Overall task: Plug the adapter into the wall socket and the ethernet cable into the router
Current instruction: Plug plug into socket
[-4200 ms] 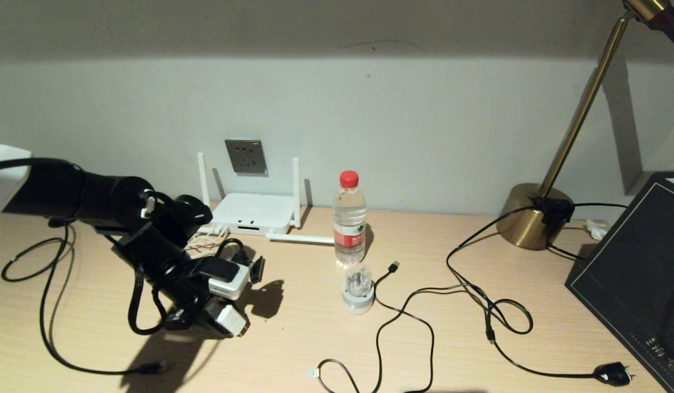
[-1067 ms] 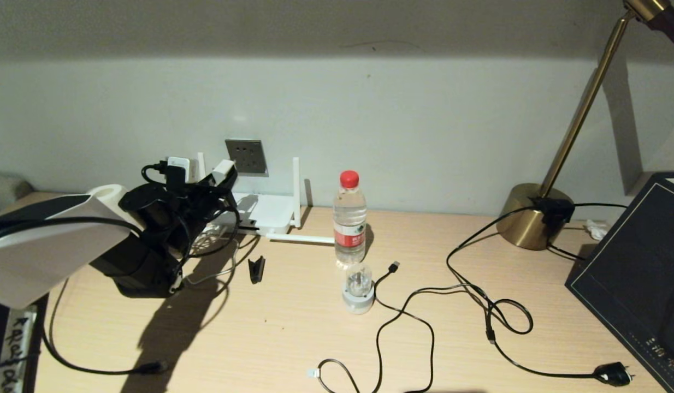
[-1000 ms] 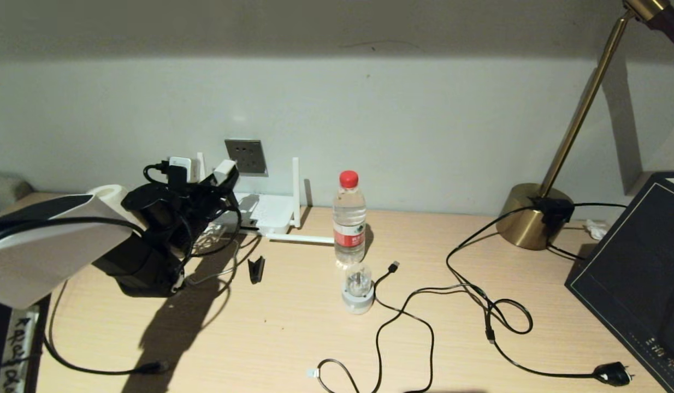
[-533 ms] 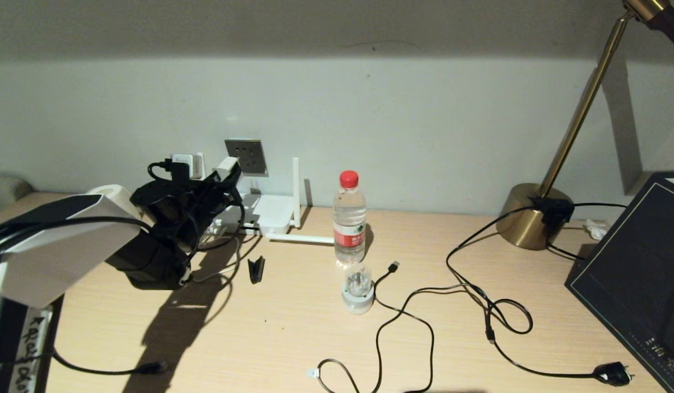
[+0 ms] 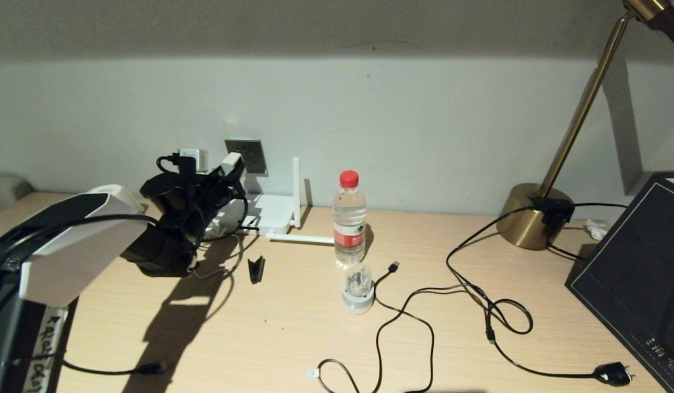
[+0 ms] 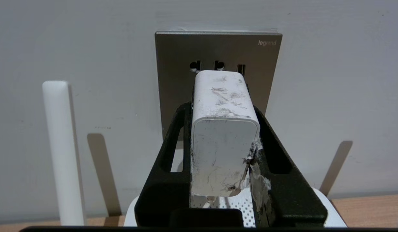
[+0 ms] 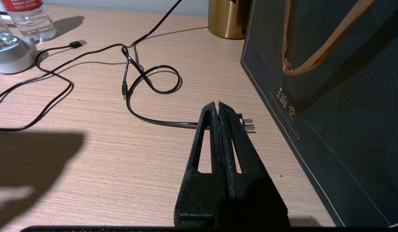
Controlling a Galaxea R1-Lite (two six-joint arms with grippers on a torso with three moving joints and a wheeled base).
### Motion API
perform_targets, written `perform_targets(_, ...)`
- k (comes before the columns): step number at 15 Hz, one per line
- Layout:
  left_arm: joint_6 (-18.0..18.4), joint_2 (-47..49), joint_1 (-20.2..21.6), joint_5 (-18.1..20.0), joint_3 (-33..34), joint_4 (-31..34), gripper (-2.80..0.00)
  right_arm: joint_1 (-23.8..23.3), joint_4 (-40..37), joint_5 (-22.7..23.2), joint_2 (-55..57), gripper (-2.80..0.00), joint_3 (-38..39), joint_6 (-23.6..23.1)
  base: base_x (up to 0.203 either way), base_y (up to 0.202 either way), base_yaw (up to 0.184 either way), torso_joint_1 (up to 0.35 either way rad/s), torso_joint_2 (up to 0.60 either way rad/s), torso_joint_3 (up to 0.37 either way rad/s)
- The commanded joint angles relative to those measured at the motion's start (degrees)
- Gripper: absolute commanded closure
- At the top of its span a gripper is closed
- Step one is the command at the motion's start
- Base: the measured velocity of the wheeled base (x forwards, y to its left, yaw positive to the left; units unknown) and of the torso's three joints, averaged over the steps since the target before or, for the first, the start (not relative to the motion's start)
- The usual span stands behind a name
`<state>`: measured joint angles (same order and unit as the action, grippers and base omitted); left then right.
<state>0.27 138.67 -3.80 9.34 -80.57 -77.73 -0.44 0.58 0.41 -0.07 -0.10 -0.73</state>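
Left tool (image 6: 223, 106) grips adapter (image 6: 223, 135) before wall socket (image 6: 173, 74), antenna (image 6: 62, 151) beside.

Adapter (image 6: 223, 135): before wall socket (image 6: 173, 80).
Router (image 5: 271, 210): below the socket, left of bottle (image 5: 349, 218).

One router (image 5: 263, 212), one wall socket (image 5: 250, 155), one water bottle (image 5: 349, 218), one brass lamp (image 5: 533, 221), one adapter (image 6: 223, 135)
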Motion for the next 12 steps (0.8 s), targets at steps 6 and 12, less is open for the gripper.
perform_targets(6, 0.00, 1.34, 0.29, 0.07, -3.98, 1.96, 0.00, 0.00, 0.03, 0.02, 0.07, 0.00, 0.01, -0.06, 0.000, 0.000, 0.000, 0.000, 0.00, 0.000)
perform_targets(12, 0.00, 1.52, 0.29, 0.07, -5.04, 2.76, 0.00, 0.00, 0.03, 0.02, 0.07, 0.00, 0.01, -0.06, 0.000, 0.000, 0.000, 0.000, 0.00, 0.000)
